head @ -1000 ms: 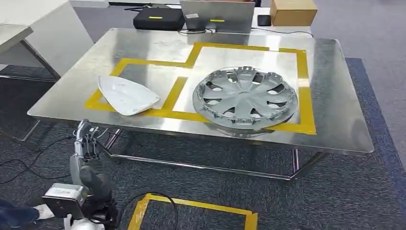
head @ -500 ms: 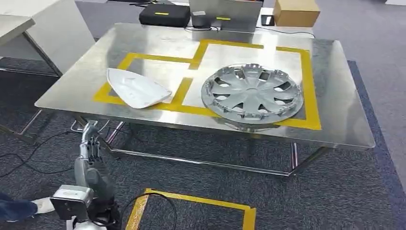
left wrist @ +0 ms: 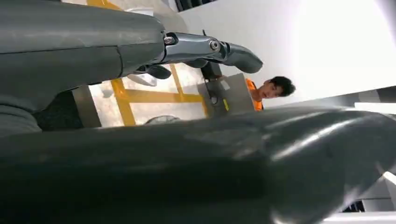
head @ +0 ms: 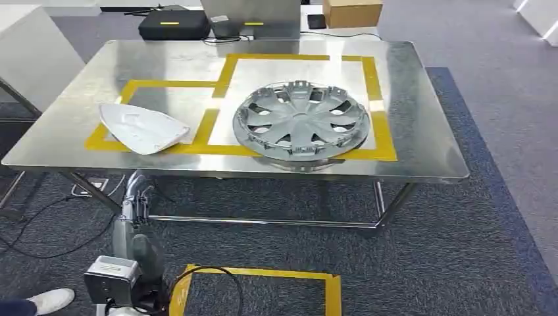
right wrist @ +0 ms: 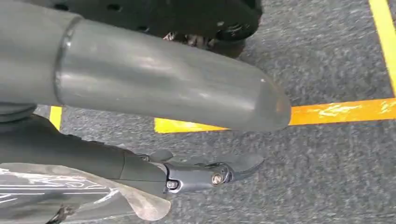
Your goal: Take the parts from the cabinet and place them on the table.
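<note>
While the steel tabletop (head: 421, 118) carries both parts inside its yellow tape outlines (head: 378, 125), the robot stands back from its near edge. The silver wheel cover (head: 301, 120) lies flat in the larger taped box toward the right, its rim overlapping the tape at the near side. The white shell-shaped part (head: 141, 128) lies in the smaller taped box to the left, well apart from the wheel cover, with its left end reaching over the tape strip at the box's left side.

From the head view the left hand (head: 136, 194) hangs below the near edge of the tabletop, over the grey carpet (head: 460, 263), with nothing in it; its fingers (left wrist: 233, 51) in the left wrist view reach out straight and apart, so it is released. In the right wrist view the right hand (right wrist: 154, 135) points down at the carpet, its thumb and darker fingers (right wrist: 219, 172) spread with nothing between them, also released. A crumpled clear film (right wrist: 70, 196) shows at the edge of that view, just beside the hand; whether it touches the hand cannot be told.

On the far side of the tabletop sit a black case (head: 172, 25), a grey laptop (head: 253, 13) and a cardboard box (head: 352, 12). Another yellow tape rectangle (head: 263, 280) marks the carpet near the robot. A person in orange (left wrist: 271, 88) shows in the left wrist view, and a white shoe (head: 49, 299) rests on the carpet at the left.
</note>
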`<state>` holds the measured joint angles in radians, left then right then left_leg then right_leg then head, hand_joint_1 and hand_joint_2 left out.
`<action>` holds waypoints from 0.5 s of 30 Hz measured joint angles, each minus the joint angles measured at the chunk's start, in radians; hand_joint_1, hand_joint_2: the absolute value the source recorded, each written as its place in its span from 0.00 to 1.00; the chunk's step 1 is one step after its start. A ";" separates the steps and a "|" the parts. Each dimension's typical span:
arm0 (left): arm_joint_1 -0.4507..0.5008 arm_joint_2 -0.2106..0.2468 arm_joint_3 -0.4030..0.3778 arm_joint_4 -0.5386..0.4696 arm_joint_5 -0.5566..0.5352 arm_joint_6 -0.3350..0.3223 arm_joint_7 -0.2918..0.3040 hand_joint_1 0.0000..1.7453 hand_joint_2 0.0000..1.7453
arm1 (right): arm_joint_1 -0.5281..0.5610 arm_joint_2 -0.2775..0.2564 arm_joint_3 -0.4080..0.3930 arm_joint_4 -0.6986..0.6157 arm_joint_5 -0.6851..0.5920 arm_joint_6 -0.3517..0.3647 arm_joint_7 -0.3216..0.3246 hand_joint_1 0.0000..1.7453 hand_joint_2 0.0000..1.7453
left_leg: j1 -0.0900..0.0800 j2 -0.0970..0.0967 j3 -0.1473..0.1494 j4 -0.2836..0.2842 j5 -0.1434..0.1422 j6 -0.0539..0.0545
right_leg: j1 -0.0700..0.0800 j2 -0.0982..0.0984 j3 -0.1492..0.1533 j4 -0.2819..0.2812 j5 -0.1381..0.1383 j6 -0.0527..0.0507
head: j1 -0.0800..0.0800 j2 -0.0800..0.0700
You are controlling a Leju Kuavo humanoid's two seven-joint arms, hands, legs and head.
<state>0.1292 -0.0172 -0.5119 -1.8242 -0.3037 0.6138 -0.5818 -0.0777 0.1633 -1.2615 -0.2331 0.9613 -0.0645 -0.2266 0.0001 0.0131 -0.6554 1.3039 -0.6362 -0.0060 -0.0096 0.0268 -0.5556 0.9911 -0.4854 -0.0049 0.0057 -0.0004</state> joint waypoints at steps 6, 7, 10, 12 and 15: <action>0.000 0.001 -0.001 0.002 0.000 0.000 0.000 0.00 0.00 | -0.005 0.002 -0.002 0.000 0.000 0.000 0.000 0.00 0.00 | 0.000 -0.079 0.133 -0.303 0.128 0.023 | -0.004 0.058 -0.022 0.006 0.016 0.026 | 0.000 0.000; 0.000 0.001 -0.002 0.002 -0.002 0.000 0.000 0.00 0.00 | -0.002 0.002 -0.003 0.000 0.000 0.000 0.000 0.00 0.00 | -0.003 -0.075 0.131 -0.302 0.128 0.024 | -0.007 0.065 -0.025 0.003 0.020 0.032 | 0.000 0.000; -0.004 0.000 -0.004 0.002 -0.007 -0.003 0.000 0.00 0.00 | 0.002 0.000 -0.005 0.000 0.001 0.002 0.000 0.00 0.00 | 0.006 -0.039 0.134 -0.323 0.146 0.046 | -0.001 0.013 -0.052 0.037 -0.009 0.043 | 0.006 0.000; -0.001 0.000 -0.005 0.003 -0.008 -0.005 0.002 0.00 0.00 | -0.005 0.000 -0.005 0.000 0.002 0.002 -0.001 0.00 0.00 | 0.006 -0.017 0.128 -0.322 0.147 0.048 | -0.003 -0.014 -0.123 0.184 -0.090 0.049 | 0.010 0.000; -0.002 0.001 -0.005 0.003 -0.009 -0.011 0.002 0.00 0.00 | -0.001 0.001 -0.005 0.000 0.005 0.000 -0.013 0.00 0.00 | 0.004 0.009 0.122 -0.319 0.148 0.048 | -0.005 -0.021 -0.165 0.303 -0.121 0.059 | 0.009 0.000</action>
<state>0.1277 -0.0160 -0.5173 -1.8212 -0.3128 0.6024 -0.5798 -0.0788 0.1644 -1.2661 -0.2331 0.9659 -0.0641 -0.2399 0.0043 0.0218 -0.5330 0.9846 -0.4886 0.0422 -0.0142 0.0055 -0.7209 1.2944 -0.6061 0.0544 0.0149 -0.0004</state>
